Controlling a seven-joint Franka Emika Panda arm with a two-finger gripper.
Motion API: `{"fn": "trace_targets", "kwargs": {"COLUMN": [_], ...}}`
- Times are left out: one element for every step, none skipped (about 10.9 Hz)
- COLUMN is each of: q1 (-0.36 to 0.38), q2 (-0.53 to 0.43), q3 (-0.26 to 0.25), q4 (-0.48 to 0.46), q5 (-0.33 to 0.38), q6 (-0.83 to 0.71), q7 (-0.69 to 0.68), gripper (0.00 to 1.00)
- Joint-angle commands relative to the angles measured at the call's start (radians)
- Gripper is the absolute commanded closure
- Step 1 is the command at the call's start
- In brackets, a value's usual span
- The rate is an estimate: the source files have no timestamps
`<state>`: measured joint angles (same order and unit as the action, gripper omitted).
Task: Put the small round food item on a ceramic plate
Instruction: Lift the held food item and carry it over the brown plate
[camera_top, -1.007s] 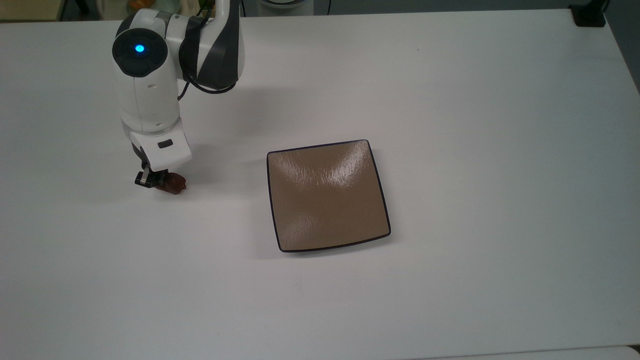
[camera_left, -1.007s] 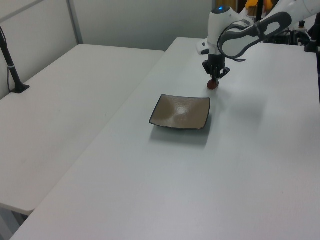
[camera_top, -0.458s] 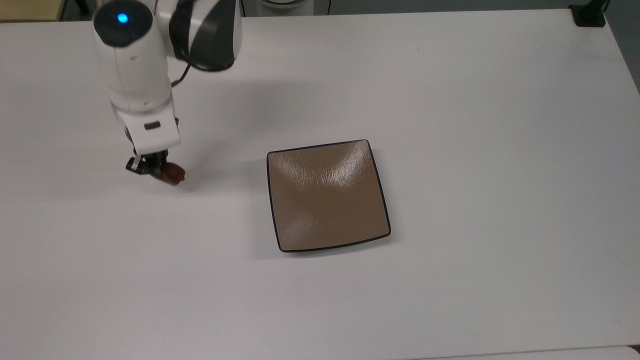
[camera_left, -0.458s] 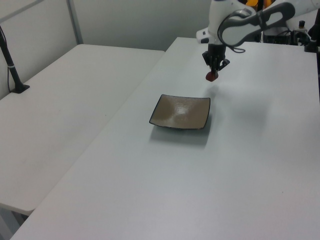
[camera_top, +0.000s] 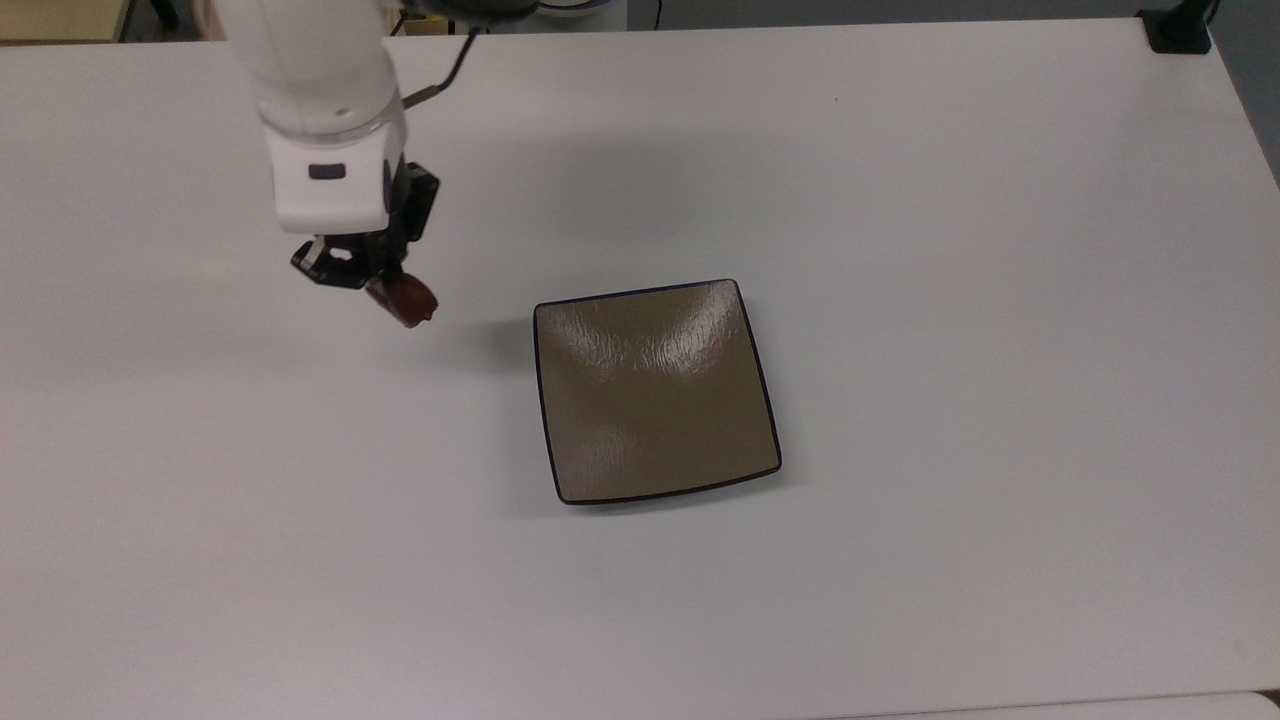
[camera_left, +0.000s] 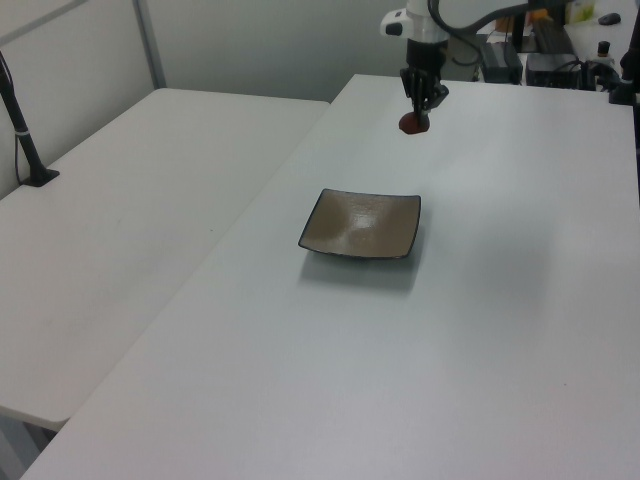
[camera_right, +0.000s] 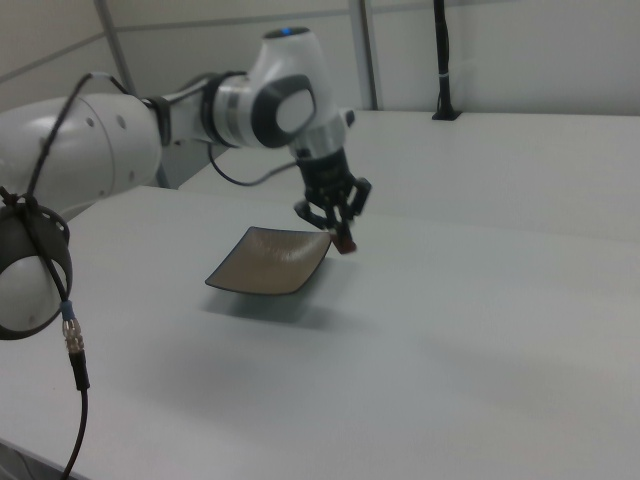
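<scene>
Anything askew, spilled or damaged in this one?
Nothing stands out. The gripper holds the small round food item above the table, short of the ceramic plate, which lies flat, bare and unmarked.

A white table (camera_top: 900, 180) carries one square tan ceramic plate (camera_top: 655, 390).

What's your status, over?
Gripper shut on date-like food item, held above table. Square tan plate empty, apart. Path clear.

End effector (camera_top: 385, 285) points down, apparently clamped shut.
</scene>
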<state>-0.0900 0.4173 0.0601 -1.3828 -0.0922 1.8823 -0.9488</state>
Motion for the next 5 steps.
{"fn": "trace_targets", "kwargs": {"q1": [0.109,0.154,0.185,0.220,0.240], "q2": [-0.029,-0.028,-0.025,-0.017,-0.002], "q3": [-0.006,-0.006,-0.006,-0.006,-0.006], "q4": [0.021,0.021,0.021,0.022,0.022], "q5": [0.006,-0.004,-0.003,-0.003,0.000], "q6": [-0.049,-0.046,-0.045,-0.042,-0.029], "q7": [0.398,0.559,0.666,0.724,0.781], "gripper": [0.94,0.94,0.94,0.94,0.94]}}
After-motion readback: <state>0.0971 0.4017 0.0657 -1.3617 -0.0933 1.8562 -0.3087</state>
